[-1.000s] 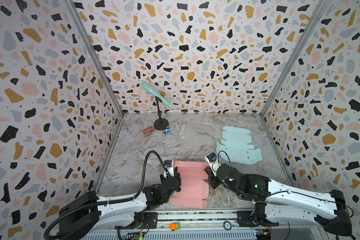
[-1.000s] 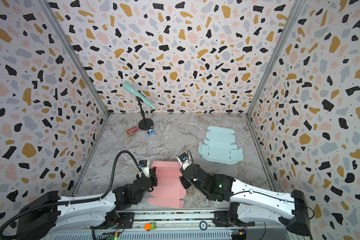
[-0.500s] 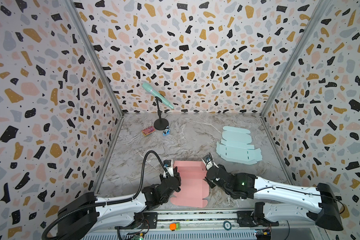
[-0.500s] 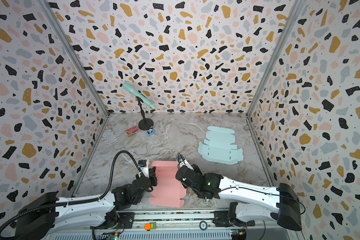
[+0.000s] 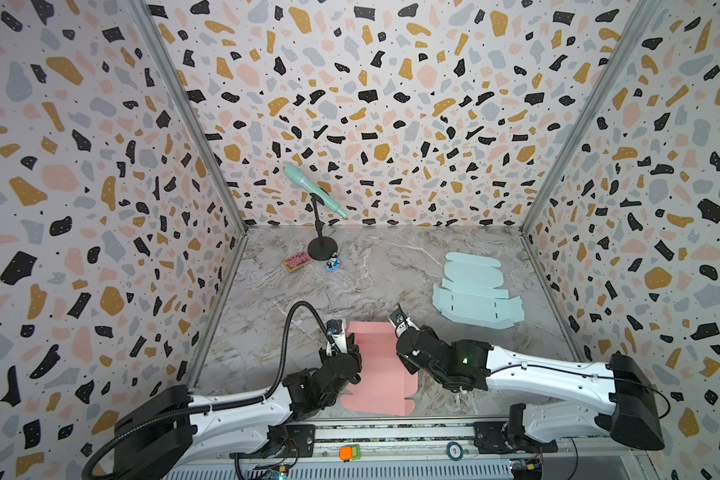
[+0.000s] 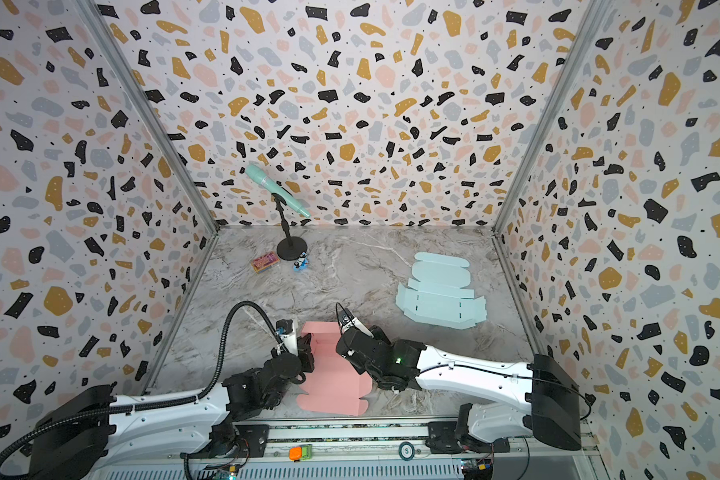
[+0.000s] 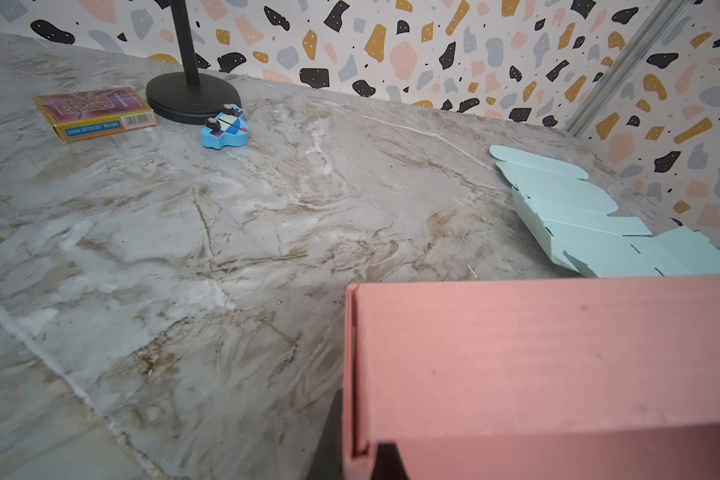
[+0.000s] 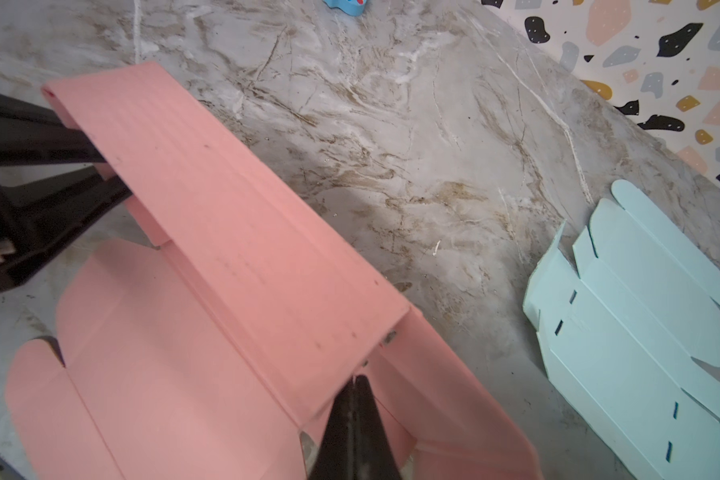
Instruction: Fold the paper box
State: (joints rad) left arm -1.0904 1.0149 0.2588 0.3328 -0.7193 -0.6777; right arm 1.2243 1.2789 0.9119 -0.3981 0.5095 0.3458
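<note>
Since the far-left corner holds only clutter, it has no bearing on the fold: a card pack (image 5: 297, 262), the black base of a microphone stand (image 5: 322, 250) and a small blue toy car (image 5: 332, 264) touching that base, all well apart from the work.

Left gripper (image 5: 351, 341): jaws narrow, closed on the left end of the raised far wall of the pink paper box (image 5: 381, 374). In the right wrist view its black fingers (image 8: 59, 141) meet that wall end. Judged purpose: pin this end so that the doubled-over wall stands while the other arm works.

Pink paper box: at the near edge of the marble table (image 5: 371, 274), centred, between the two grippers. Base panel and near flaps lie flat. The far wall is up, tilted, and the flap at its right end is raised too.

Right gripper (image 8: 354, 395): jaws pressed together, nothing visible between them. The tip sits at the corner where the right end of the wall meets the right side flap. Judged use: a closed point for pushing into the crease, not a grasp.

Far right: a pale blue box blank (image 5: 474, 299) lies flat and unfolded, well apart from both arms and untouched.

Status, judged: early. Side walls and lid are not yet in place. Risk: thin card may buckle at the corner if pushed off the score line.
</note>
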